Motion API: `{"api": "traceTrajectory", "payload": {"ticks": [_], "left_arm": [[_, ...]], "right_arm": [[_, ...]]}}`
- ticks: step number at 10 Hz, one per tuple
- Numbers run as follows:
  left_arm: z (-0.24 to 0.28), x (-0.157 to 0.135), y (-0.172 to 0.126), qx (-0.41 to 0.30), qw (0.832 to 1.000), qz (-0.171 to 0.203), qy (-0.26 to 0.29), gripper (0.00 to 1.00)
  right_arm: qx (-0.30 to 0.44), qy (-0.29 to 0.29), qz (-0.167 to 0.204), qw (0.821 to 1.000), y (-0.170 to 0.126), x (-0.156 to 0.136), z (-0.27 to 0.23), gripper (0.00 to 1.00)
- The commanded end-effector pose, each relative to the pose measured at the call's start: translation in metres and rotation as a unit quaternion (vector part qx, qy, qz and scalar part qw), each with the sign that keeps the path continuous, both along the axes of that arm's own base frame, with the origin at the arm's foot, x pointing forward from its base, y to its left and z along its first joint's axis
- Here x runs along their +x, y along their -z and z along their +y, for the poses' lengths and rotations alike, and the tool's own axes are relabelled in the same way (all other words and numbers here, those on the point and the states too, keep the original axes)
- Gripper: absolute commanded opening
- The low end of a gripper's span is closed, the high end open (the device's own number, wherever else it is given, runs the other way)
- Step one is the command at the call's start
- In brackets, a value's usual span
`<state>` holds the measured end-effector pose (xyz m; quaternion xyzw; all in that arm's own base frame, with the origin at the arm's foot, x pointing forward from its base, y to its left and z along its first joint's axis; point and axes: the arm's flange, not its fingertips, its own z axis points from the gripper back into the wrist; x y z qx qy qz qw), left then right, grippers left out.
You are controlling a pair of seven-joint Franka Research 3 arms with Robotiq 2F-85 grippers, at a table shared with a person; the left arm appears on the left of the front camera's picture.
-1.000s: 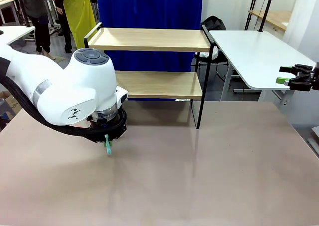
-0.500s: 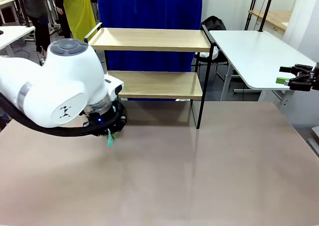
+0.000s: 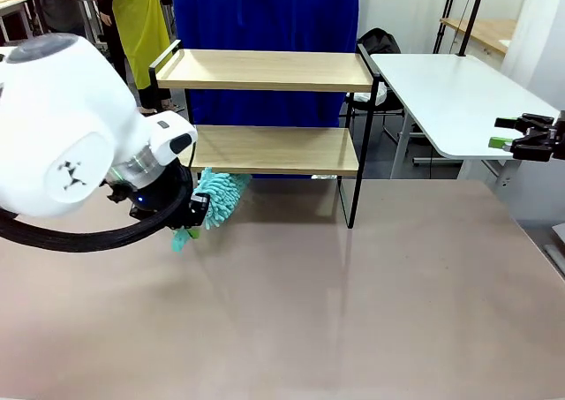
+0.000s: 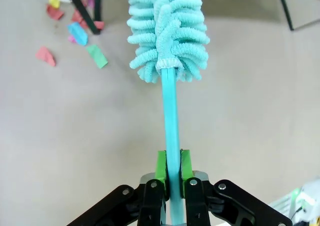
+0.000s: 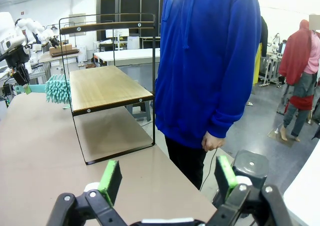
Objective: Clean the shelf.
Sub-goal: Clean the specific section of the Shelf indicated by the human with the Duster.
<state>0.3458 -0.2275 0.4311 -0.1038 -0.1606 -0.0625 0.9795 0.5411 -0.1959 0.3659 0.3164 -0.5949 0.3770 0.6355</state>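
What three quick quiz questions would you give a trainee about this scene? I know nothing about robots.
1. True or false: the left tool is shut on the thin handle of the fluffy turquoise duster.
2. The right tool is: A) open and empty; B) gripping a cloth; C) gripping a bottle.
3. Fill in: small coloured paper scraps lie on the beige table around a black ___ of the two-tier light-wood shelf.
Key: 1 true; 2 A; 3 leg.
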Motion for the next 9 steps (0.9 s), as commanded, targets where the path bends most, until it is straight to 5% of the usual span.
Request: {"api": "traceTrajectory", "payload": {"ticks": [1, 7, 9], "left_arm": [[0.029, -0.016, -0.003, 0.004, 0.998, 0.017, 0.056, 0.13], [0.094, -0.05, -0.035, 0.059, 0.976, 0.05, 0.203, 0.13], [0.12, -0.065, -0.055, 0.103, 0.944, 0.08, 0.304, 0.13]], "right_arm": [[0.001, -0.001, -0.003, 1.0, -0.003, -0.001, 0.002, 1.0], [0.001, -0.001, -0.003, 1.0, -0.003, -0.001, 0.002, 1.0], [0.001, -0.001, -0.003, 1.0, -0.003, -0.001, 0.002, 1.0]]}}
